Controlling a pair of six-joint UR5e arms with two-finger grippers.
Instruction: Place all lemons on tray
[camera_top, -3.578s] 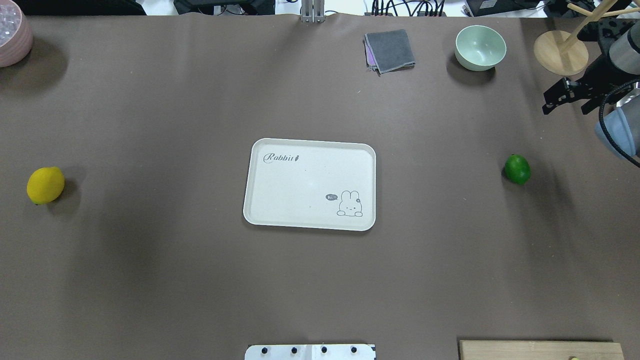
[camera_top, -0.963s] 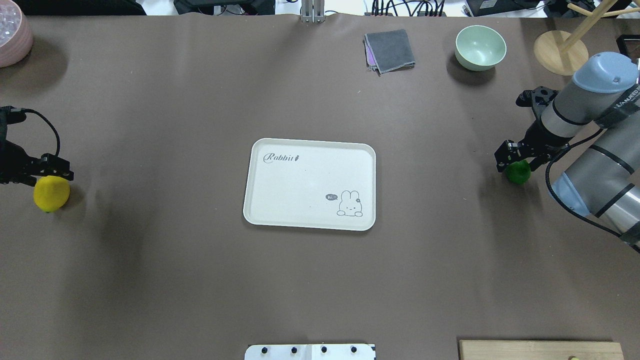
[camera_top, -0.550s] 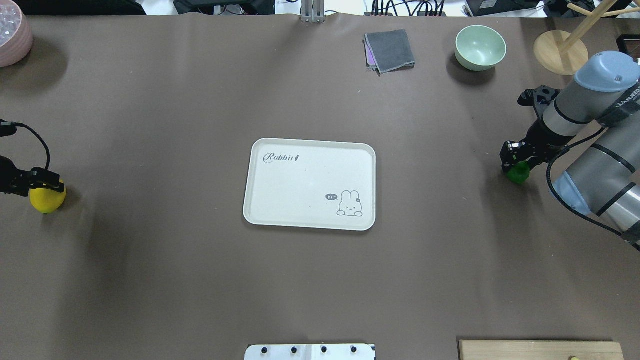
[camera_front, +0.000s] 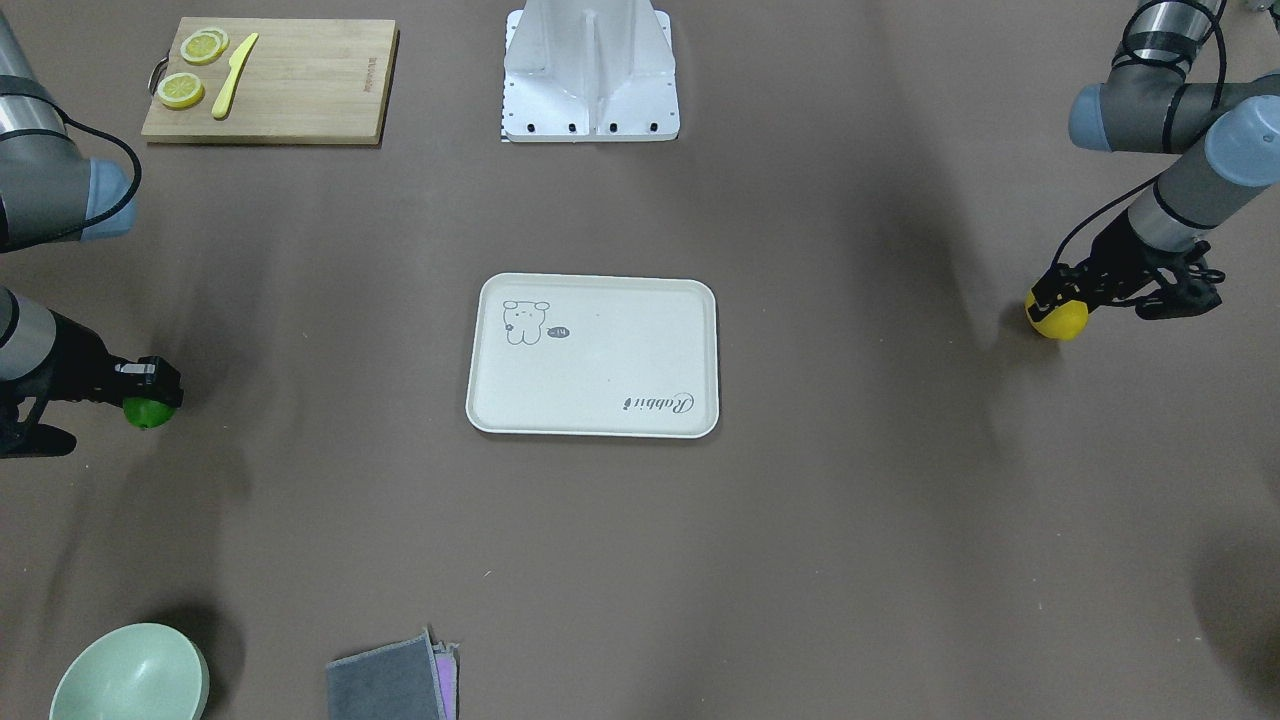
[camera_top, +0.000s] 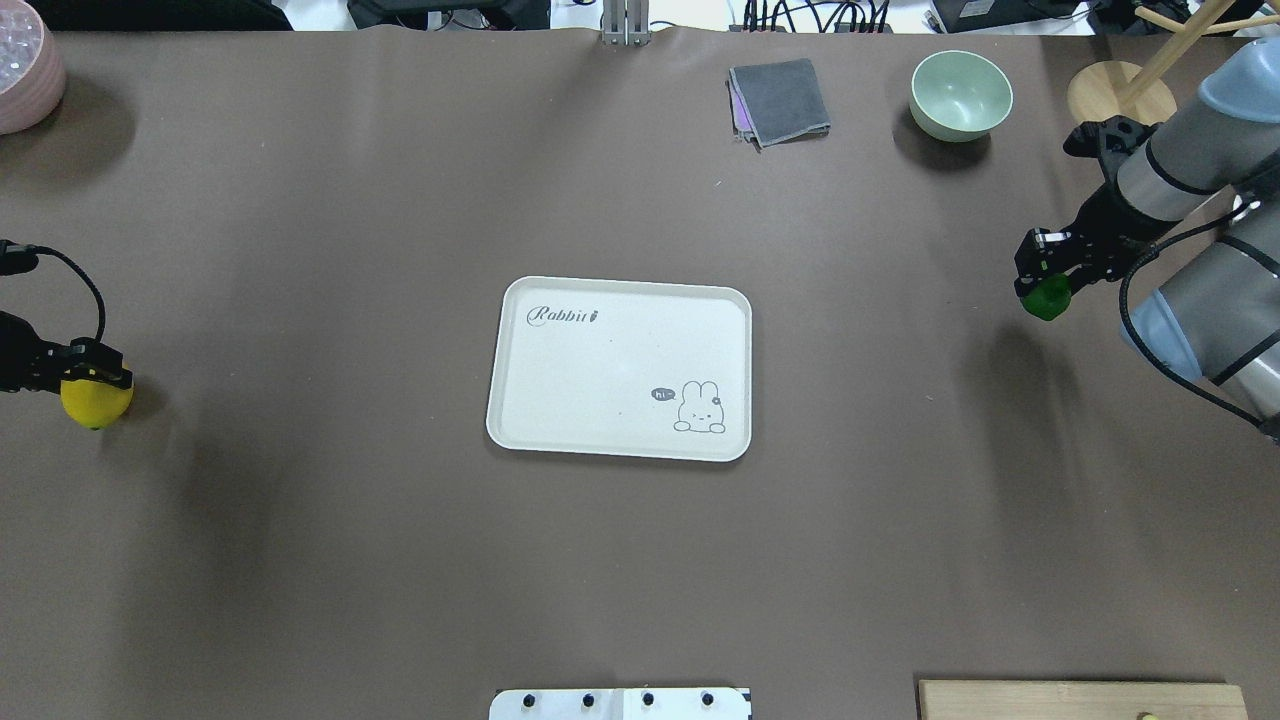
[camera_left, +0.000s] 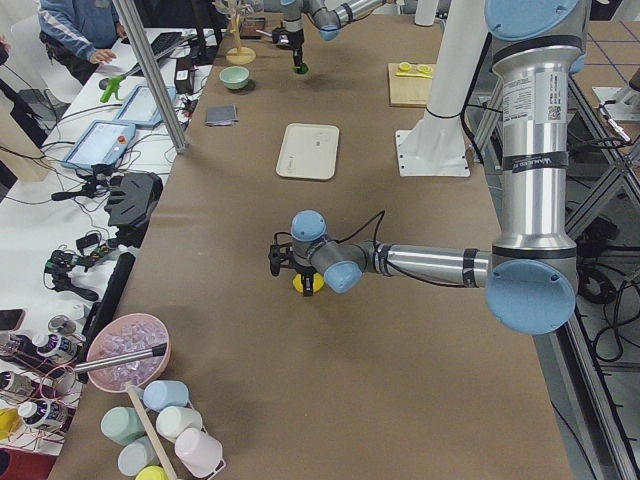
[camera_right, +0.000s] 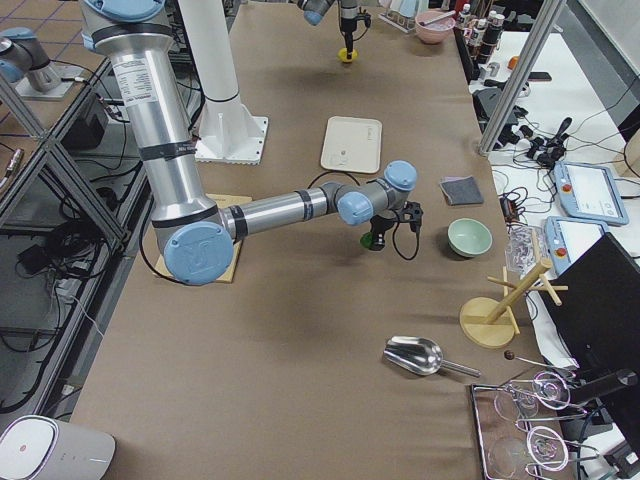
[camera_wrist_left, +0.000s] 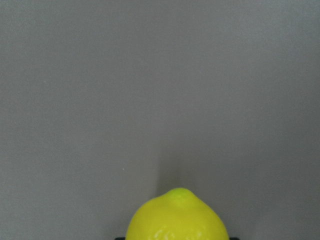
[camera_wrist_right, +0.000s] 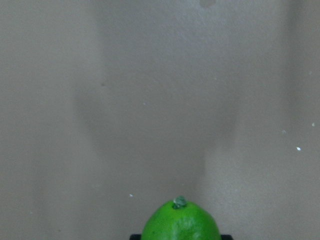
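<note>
The cream tray (camera_top: 620, 368) lies at the table's middle, with nothing on it; it also shows in the front view (camera_front: 592, 355). My left gripper (camera_top: 78, 378) at the far left edge is shut on the yellow lemon (camera_top: 97, 402), low over the table; I cannot tell whether it touches. The lemon fills the bottom of the left wrist view (camera_wrist_left: 177, 219). My right gripper (camera_top: 1045, 278) at the right is shut on the green lemon (camera_top: 1047, 298) and holds it clear of the table, its shadow apart below. The green lemon shows in the right wrist view (camera_wrist_right: 181, 223).
A mint bowl (camera_top: 961, 95), a folded grey cloth (camera_top: 780, 100) and a wooden stand (camera_top: 1120, 105) are at the far right. A pink bowl (camera_top: 25, 65) is at the far left corner. A cutting board (camera_front: 300, 80) with lemon slices lies near the robot base (camera_front: 590, 70).
Both arms came in and shut on their lemons. The right gripper has since lifted the green lemon and carried it slightly toward the far side. The left gripper has barely moved.
</note>
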